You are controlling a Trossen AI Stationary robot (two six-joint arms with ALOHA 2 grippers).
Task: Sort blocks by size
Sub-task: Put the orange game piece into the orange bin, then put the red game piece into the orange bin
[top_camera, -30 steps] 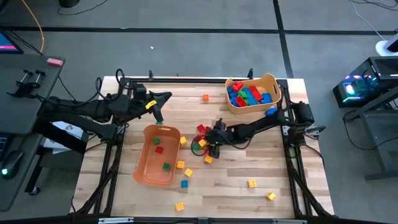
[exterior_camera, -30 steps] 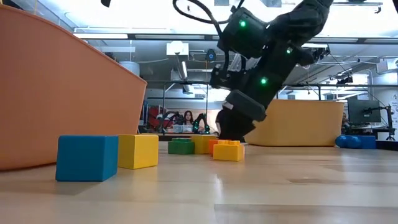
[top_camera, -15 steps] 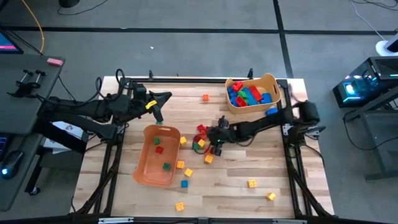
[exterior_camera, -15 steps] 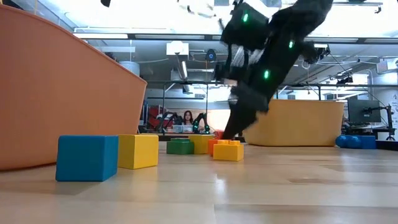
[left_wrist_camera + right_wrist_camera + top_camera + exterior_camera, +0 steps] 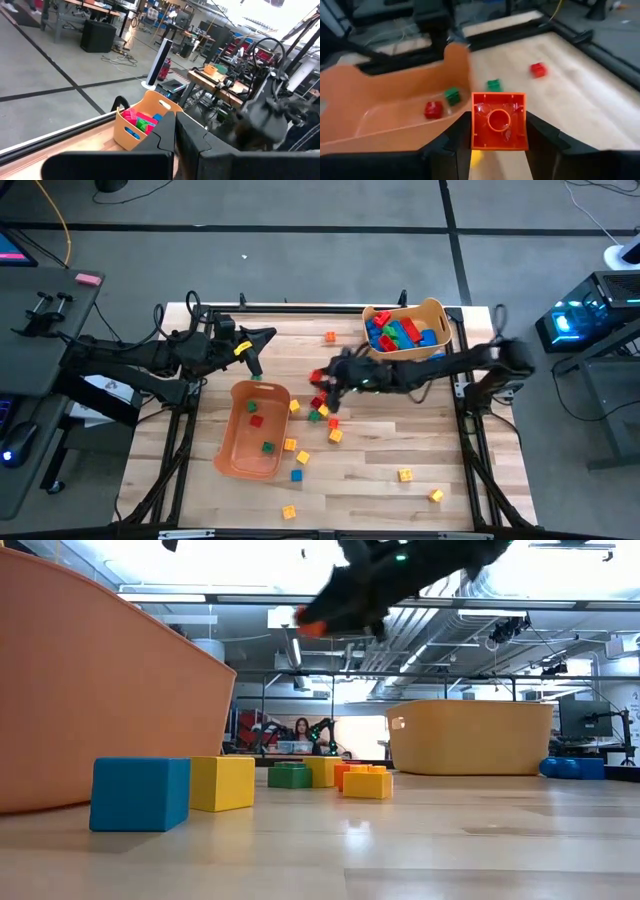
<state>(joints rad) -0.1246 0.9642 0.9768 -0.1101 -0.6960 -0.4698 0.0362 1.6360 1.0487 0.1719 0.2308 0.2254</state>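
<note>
Tabletop point(image 5: 380, 480): light wood, seen whole in the high view.

Bin A point(image 5: 255, 430): opaque orange, standing upright on the left half of the tabletop. Inside, 1 red and 2 green small blocks visible from above. In the right wrist view its wall point(image 5: 395, 100) shows with 1 red and 1 green cube inside.

Bin B point(image 5: 405, 330): tan-orange, upright at the far right corner, filled with larger red, blue and green blocks point(image 5: 398, 333). Also seen in the low view point(image 5: 470, 737) and the left wrist view point(image 5: 142, 125).

Right arm: reaches across from the right edge toward the tabletop's middle. Right pincer point(image 5: 322, 377) is raised off the surface and pinches a red-orange studded block point(image 5: 499, 121) between its 2 fingers point(image 5: 450, 142); its hollow underside faces the wrist camera. In the low view the block point(image 5: 312, 628) hangs high above the wood.

Left arm: parked at the far left edge, left pincer point(image 5: 256, 370) just beyond bin A's far rim, fingers point(image 5: 195, 145) pressed together, nothing between them.

Loose blocks, small: a mixed red, green and yellow cluster point(image 5: 322, 408) just below the right pincer; 1 orange cube point(image 5: 330, 337) near bin B; yellow and blue cubes point(image 5: 297, 463) beside bin A's near corner; 3 yellow or orange cubes along the near edge point(image 5: 405, 475). Low view foreground: 1 blue cube point(image 5: 140, 794) in front of 1 yellow cube point(image 5: 221, 783).
</note>
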